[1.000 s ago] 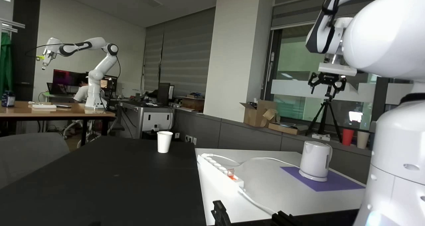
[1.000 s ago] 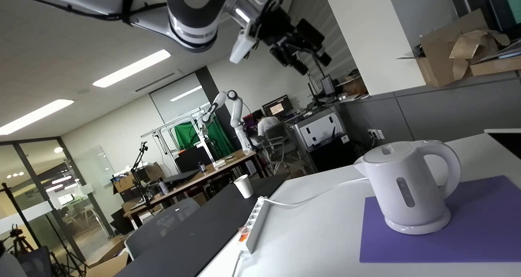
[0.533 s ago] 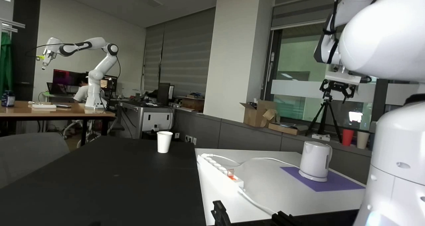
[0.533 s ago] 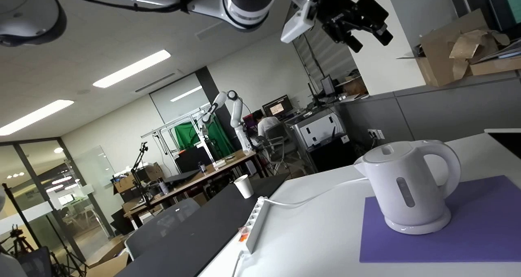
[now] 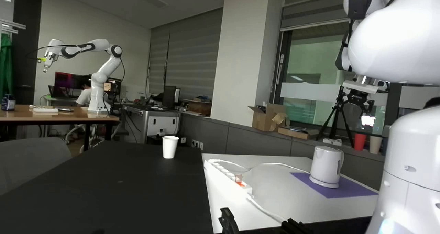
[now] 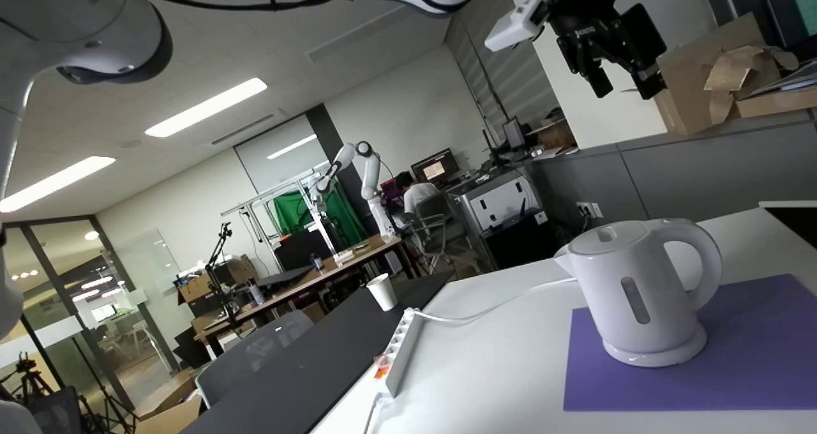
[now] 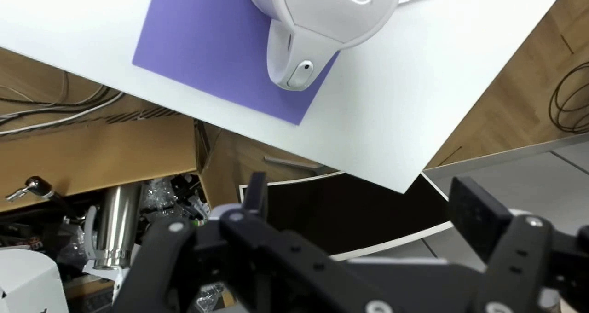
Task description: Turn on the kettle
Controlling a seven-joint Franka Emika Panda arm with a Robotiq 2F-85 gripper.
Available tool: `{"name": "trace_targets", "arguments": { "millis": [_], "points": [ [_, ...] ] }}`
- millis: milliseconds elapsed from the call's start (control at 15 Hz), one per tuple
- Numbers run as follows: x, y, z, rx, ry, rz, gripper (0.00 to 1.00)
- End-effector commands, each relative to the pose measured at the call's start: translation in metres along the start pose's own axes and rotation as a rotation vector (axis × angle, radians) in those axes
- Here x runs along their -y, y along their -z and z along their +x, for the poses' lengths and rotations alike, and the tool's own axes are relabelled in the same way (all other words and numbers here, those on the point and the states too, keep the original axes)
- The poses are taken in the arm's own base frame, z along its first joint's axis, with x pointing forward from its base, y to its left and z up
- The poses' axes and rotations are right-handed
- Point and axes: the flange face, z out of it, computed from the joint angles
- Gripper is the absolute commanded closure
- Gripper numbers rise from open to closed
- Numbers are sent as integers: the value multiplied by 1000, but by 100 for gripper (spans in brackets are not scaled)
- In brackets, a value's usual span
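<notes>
Gripper (image 6: 625, 87): fingers spread wide, holding nothing; lower and further right in both exterior views than half a second ago. Kettle (image 6: 638, 293), white: unmoved, upright on the purple mat (image 6: 753, 351) atop the white table (image 6: 485, 370). Long axis vertical; spout (image 6: 564, 260) to frame left, handle (image 6: 710, 261) to frame right in an exterior view; handle toward the gripper in the wrist view.

Bright ceiling lights (image 6: 205, 107), washed-out tabletop (image 7: 69, 18)
</notes>
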Motion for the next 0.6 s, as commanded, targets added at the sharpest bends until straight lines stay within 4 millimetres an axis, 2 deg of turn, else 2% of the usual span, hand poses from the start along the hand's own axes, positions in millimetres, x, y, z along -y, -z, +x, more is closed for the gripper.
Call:
{"name": "trace_targets", "arguments": {
  "millis": [0,533],
  "points": [
    [1,-1,2,3,-4,-1,0],
    [4,0,3,8,-10,0,0]
  ]
}}
